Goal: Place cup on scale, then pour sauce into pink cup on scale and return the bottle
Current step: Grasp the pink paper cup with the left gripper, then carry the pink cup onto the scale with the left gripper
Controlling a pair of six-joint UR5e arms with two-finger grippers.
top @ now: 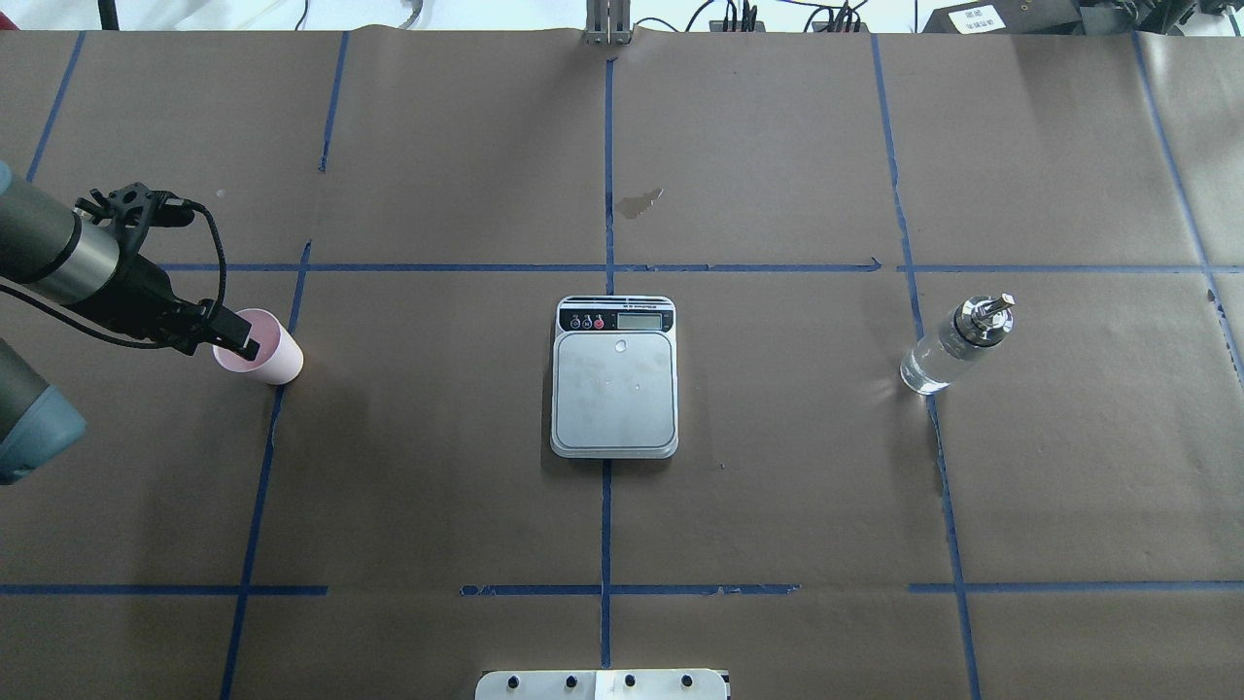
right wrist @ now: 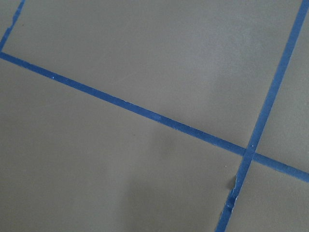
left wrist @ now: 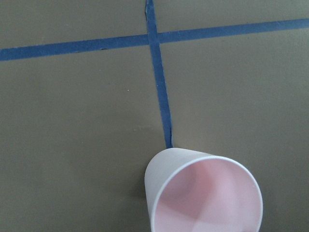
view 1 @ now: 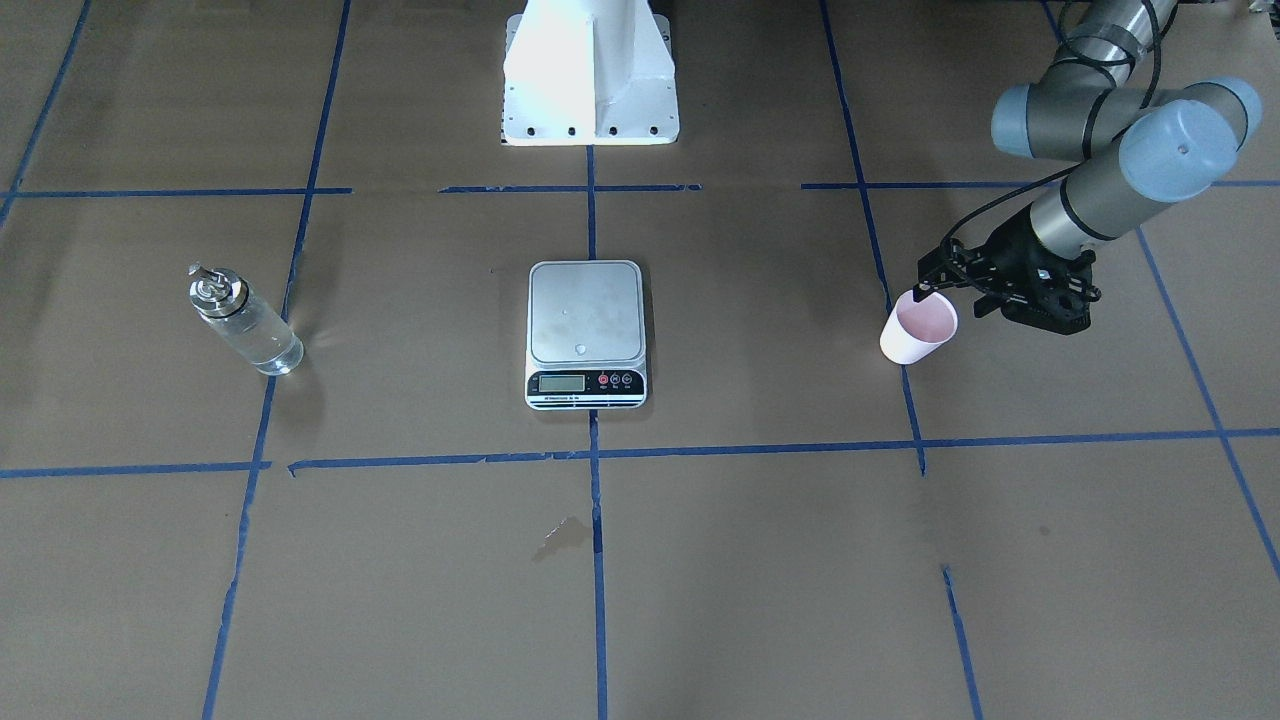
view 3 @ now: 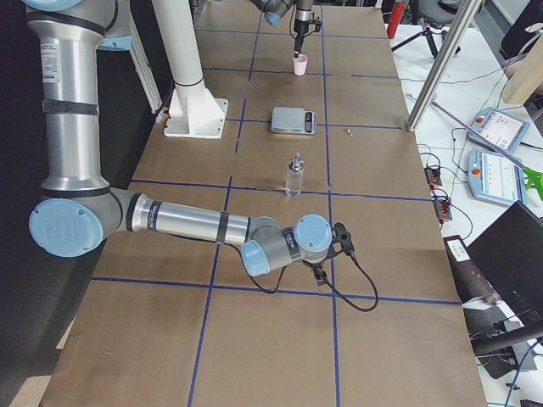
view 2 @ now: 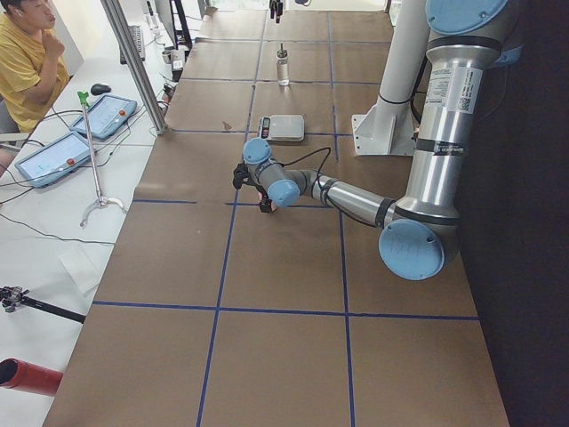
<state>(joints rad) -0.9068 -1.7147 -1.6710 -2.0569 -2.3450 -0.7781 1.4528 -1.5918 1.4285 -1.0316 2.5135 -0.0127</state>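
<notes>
We judge it is the first step. The left gripper [top: 243, 340] is at the rim of the cup [top: 270, 354], which stands at 9 o'clock from the scale [top: 614, 389] in the overhead view, well apart. We cannot tell if its jaws press the wall; the right gripper [view 3: 320, 273] stands open and idle above the table. Next we need a firm pinch, then a lift toward the platform. We count one cup, one scale and one bottle [top: 948, 355], at 3 o'clock.

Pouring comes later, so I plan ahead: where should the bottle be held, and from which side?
Probably the bottle by its glass body, below the cap, approached level from the robot's right. It stands upright, its wall is round and straight, and the spout must stay free.
</notes>
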